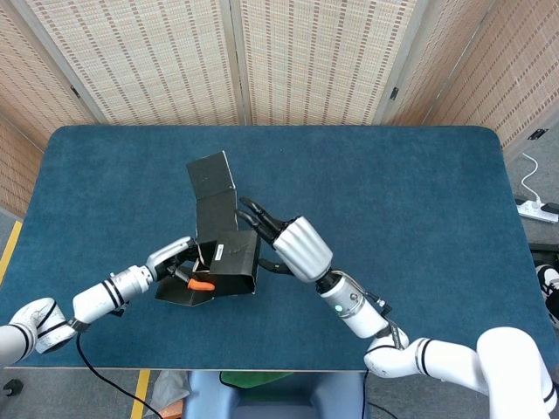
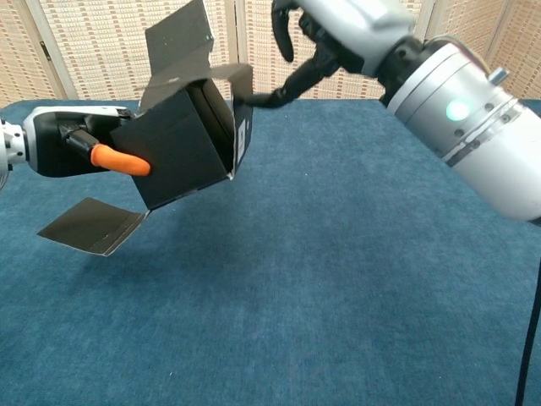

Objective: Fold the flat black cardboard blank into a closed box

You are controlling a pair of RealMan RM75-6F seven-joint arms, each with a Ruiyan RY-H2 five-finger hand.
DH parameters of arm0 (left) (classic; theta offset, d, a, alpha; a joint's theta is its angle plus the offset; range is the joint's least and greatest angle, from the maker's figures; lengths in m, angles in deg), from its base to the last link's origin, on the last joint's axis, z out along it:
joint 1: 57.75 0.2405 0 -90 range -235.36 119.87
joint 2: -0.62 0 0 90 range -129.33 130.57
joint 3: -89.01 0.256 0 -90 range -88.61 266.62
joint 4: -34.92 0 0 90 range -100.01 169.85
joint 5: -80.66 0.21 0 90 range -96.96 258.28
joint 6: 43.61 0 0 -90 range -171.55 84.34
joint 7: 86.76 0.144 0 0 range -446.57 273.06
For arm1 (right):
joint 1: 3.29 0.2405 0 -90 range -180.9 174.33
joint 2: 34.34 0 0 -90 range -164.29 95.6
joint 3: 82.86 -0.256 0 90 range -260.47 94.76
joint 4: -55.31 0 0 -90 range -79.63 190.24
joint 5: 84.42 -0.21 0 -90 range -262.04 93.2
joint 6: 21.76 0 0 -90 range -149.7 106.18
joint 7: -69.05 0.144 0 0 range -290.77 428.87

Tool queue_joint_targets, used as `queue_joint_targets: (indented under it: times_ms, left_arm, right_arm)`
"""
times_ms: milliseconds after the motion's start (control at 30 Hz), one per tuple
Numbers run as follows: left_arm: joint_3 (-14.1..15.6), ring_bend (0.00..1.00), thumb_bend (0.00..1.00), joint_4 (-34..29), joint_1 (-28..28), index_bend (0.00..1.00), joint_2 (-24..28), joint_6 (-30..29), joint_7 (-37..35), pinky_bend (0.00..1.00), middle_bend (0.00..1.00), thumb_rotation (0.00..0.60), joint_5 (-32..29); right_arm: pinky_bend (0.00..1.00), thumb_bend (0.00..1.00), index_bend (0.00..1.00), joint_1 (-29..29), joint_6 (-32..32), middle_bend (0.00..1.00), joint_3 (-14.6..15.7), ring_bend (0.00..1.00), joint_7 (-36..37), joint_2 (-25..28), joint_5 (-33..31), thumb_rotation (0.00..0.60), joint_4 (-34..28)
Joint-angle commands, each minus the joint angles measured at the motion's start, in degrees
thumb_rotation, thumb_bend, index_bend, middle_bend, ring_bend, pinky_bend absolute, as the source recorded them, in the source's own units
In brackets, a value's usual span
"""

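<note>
The black cardboard box (image 1: 225, 255) (image 2: 179, 154) is partly folded and held above the blue table, its open side toward my right arm. One long flap (image 1: 211, 181) (image 2: 179, 41) stands up at the back and another flap (image 2: 90, 227) hangs low at the left. My left hand (image 1: 179, 263) (image 2: 69, 144) grips the box's left wall, its orange thumb tip (image 1: 200, 285) (image 2: 120, 159) on the outside. My right hand (image 1: 286, 243) (image 2: 336, 35) has its fingers (image 1: 254, 213) (image 2: 286, 85) spread, touching the side flap at the box's opening, and it holds nothing.
Blue cloth covers the table (image 1: 410, 192) (image 2: 338, 279). A wicker folding screen (image 1: 288, 61) stands behind it. A white power strip (image 1: 537, 209) lies on the floor past the right edge. My right forearm (image 2: 473, 127) fills the upper right of the chest view.
</note>
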Motion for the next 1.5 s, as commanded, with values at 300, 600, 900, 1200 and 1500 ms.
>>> queue_joint_targets:
  times_ms: [300,600,900,1200,1500]
  left_arm:
    - [-0.9,0.39,0.19,-0.6,-0.1,0.33,-3.0,5.4,16.9,0.51,0.30,0.600,-3.2]
    - [-2.2,0.38,0.19,0.0,0.8,0.32,-7.1,8.4,30.7,0.50,0.29,0.600,-6.0]
    - [-2.9,0.38,0.19,0.4,1.6,0.31,-9.7,12.2,37.6,0.49,0.28,0.600,-9.1]
    - [-3.7,0.38,0.19,-0.3,2.1,0.24,-10.1,14.5,41.3,0.49,0.26,0.600,-10.8]
    - [-4.2,0.37,0.19,-1.3,2.3,0.14,-10.0,14.8,44.0,0.47,0.22,0.600,-10.7]
  right_arm:
    - [1.00,0.02,0.00,1.8,3.7,0.15,4.5,0.68,-3.8,-0.4,4.0,0.600,4.5]
    - [1.00,0.02,0.03,2.4,4.3,0.19,8.0,0.69,-2.9,-5.0,6.4,0.600,12.6]
    - [1.00,0.02,0.04,1.8,4.2,0.20,12.2,0.70,-1.5,-10.5,8.7,0.600,22.5]
    - [1.00,0.03,0.06,2.4,2.3,0.21,13.3,0.70,0.4,-14.0,10.3,0.600,29.5]
    - [1.00,0.05,0.13,2.4,0.6,0.25,13.8,0.71,1.9,-15.2,10.5,0.600,32.7]
